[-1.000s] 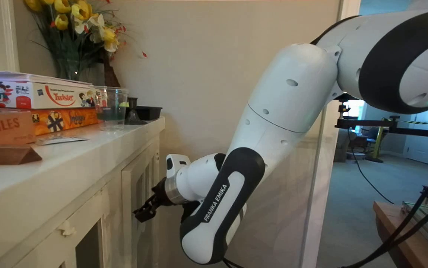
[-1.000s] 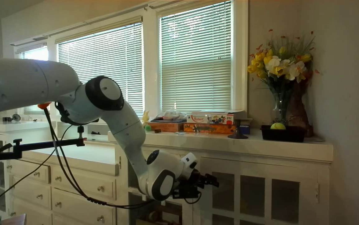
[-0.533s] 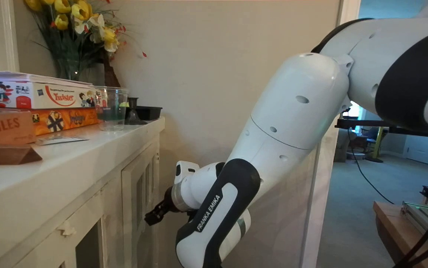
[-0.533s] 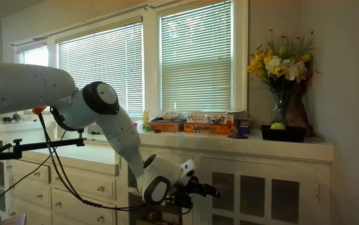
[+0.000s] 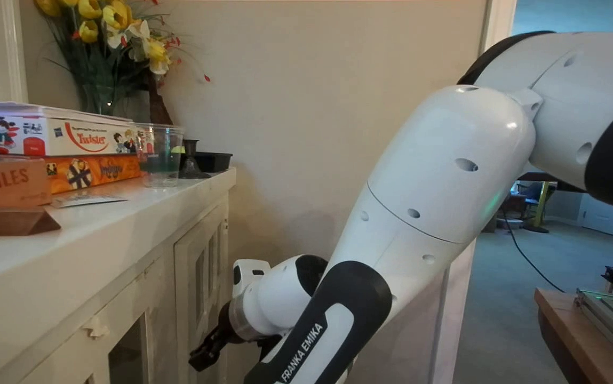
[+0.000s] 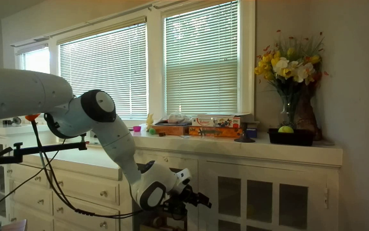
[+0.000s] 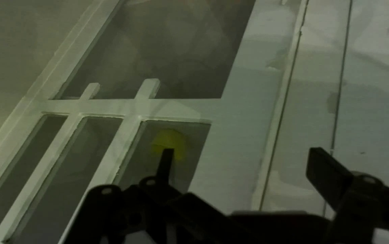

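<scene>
End effector [image 7: 241,154], jaws wide apart, in open room below countertop edge [image 6: 267,155], near cabinet door [image 7: 243,112].

The wide, blind-covered window [image 6: 104,65] is lit by daylight. White drawers [image 6: 89,200] are set below it, pale wall [image 6: 68,14] above.

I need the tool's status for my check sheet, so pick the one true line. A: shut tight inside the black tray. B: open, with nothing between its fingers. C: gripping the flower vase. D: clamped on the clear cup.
B: in the wrist view the tool's fingers stand wide apart, the white cabinet front showing through between them.
</scene>
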